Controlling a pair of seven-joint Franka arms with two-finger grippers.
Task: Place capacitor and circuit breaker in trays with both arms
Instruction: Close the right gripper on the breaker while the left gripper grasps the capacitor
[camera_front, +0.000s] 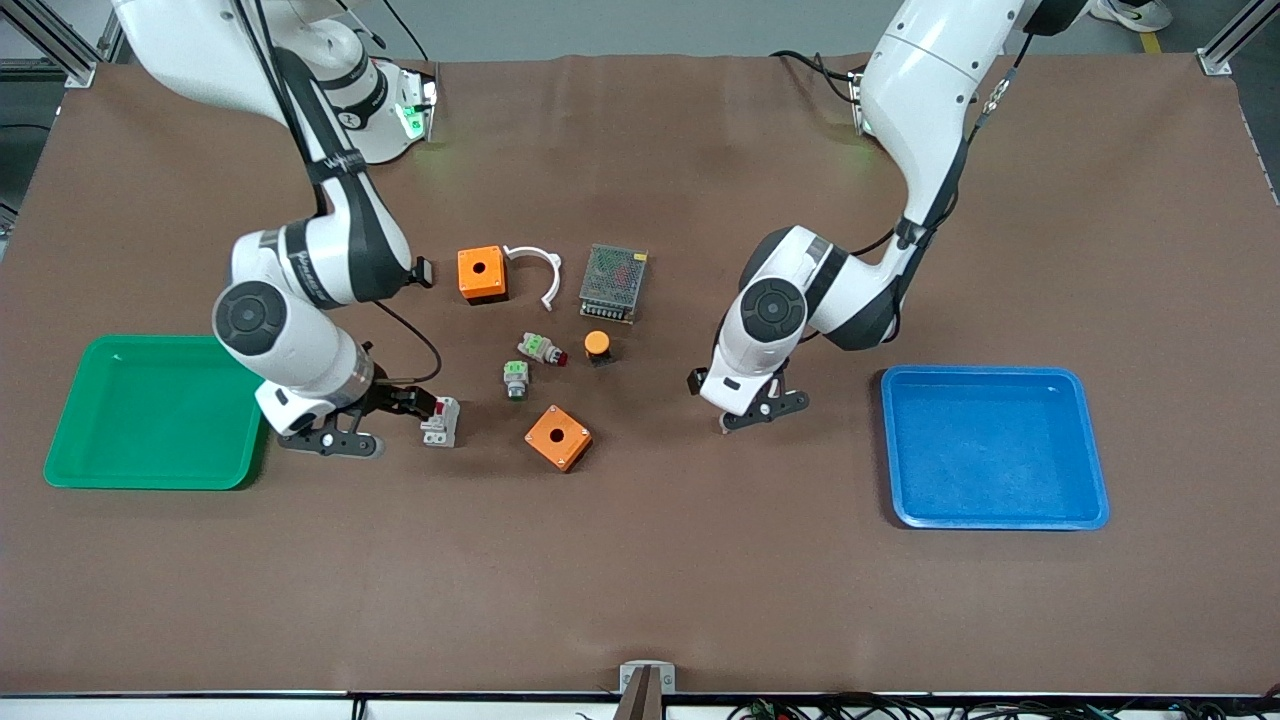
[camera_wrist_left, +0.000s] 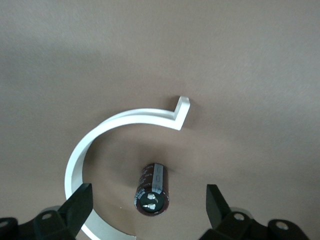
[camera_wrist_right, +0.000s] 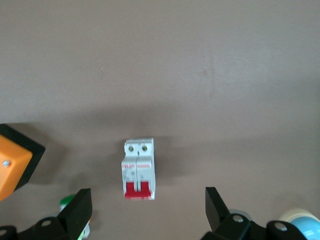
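Note:
The circuit breaker (camera_front: 440, 420), a white block with two red levers, lies on the brown mat beside my right gripper (camera_front: 405, 402), between the green tray and the nearer orange box. In the right wrist view it (camera_wrist_right: 138, 170) lies flat, centred ahead of the open, empty right gripper (camera_wrist_right: 147, 207). The capacitor (camera_wrist_left: 152, 189), a black cylinder with a silvery end, lies on the mat centred ahead of my open, empty left gripper (camera_wrist_left: 147, 207), and a white curved clip (camera_wrist_left: 100, 145) arcs round it. In the front view my left gripper (camera_front: 748, 412) hangs low over the mat near the blue tray, and the capacitor is hidden there.
A green tray (camera_front: 150, 480) sits at the right arm's end and a blue tray (camera_front: 995, 515) at the left arm's end. Mid-table are two orange boxes (camera_front: 481, 274) (camera_front: 558, 437), a white clip (camera_front: 540, 270), a metal power supply (camera_front: 613, 283), two grey-green push-buttons (camera_front: 541, 348) and an orange-capped button (camera_front: 597, 346).

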